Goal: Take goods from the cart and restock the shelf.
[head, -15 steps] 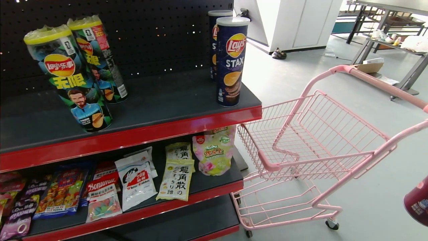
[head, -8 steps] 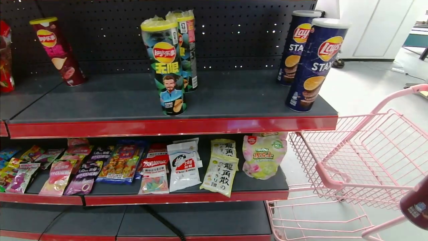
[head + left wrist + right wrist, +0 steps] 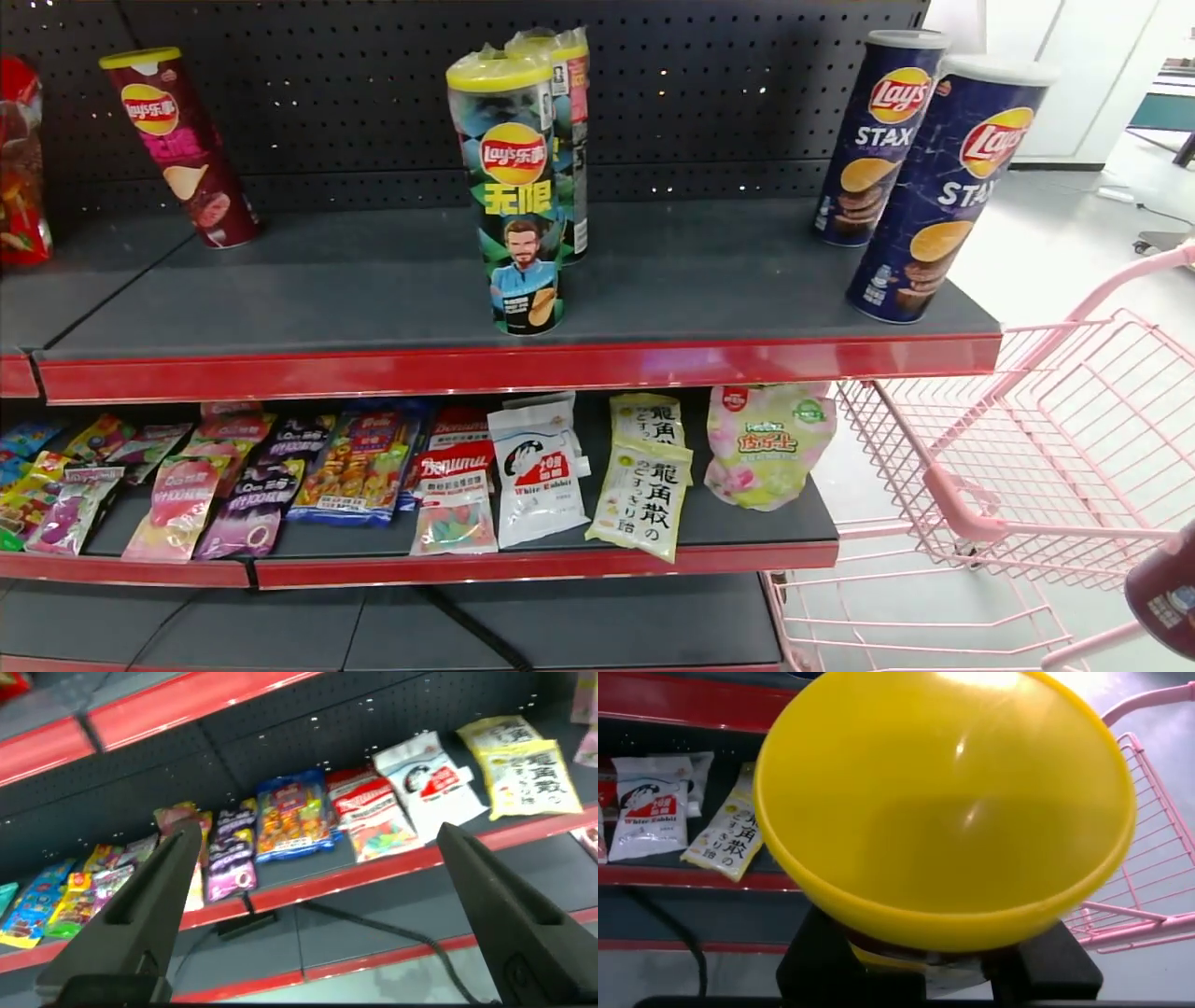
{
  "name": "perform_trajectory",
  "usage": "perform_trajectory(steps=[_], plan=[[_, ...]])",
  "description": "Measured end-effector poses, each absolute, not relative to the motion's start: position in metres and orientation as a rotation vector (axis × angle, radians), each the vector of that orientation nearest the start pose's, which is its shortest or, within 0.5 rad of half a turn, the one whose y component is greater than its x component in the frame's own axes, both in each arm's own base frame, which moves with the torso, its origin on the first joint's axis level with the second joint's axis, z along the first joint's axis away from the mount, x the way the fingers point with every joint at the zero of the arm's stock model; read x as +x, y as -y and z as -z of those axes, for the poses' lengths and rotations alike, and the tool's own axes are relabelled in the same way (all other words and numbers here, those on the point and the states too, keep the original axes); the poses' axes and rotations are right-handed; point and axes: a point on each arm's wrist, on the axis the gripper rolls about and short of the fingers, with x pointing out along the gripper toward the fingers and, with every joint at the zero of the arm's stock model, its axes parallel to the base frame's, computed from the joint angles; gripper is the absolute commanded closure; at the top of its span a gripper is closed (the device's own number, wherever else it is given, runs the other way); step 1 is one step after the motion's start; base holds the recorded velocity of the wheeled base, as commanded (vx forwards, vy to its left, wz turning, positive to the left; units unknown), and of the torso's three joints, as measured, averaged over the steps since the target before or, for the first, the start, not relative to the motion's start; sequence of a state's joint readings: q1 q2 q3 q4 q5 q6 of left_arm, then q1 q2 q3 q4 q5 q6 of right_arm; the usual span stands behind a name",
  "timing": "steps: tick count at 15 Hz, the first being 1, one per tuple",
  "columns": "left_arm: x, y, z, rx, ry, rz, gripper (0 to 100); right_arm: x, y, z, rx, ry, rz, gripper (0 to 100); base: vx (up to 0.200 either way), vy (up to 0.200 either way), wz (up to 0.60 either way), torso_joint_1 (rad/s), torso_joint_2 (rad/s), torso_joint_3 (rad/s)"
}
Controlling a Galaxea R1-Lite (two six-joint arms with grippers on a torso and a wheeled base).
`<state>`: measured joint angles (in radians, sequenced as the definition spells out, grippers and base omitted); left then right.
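Shelf (image 3: 523,369) takes up most of the scene, straight ahead of both claws, with red edges and a black pegboard back. Pink cart (image 3: 971,495) is parked just ahead of the right claw (image 3: 938,966), next to the shelf's end. That claw is clamped around a maroon chip can (image 3: 1162,588), its yellow lid (image 3: 943,803) facing the wrist camera. On the top board, well ahead of it, are two blue chip cans (image 3: 943,187), two green chip cans (image 3: 518,196) and a lone dark-red can (image 3: 182,149) farthest over. Left claw (image 3: 318,915) is spread wide with nothing in it, and the candy bags (image 3: 290,817) lie on the lower board ahead of it.
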<state>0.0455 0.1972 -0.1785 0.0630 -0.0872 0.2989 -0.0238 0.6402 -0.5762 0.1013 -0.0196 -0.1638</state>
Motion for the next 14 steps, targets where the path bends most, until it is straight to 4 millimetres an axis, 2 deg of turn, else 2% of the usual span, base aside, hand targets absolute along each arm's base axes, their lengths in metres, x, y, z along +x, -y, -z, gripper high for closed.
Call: perform_trajectory(steps=[14], plan=[[-0.0157,0.0027,-0.1216,0.293,-0.078,0.054,0,0.0332,0.001,-0.2195,-0.173,-0.162,0.019,100,0.0,0.2,0.0,0.003,0.0,0.001]])
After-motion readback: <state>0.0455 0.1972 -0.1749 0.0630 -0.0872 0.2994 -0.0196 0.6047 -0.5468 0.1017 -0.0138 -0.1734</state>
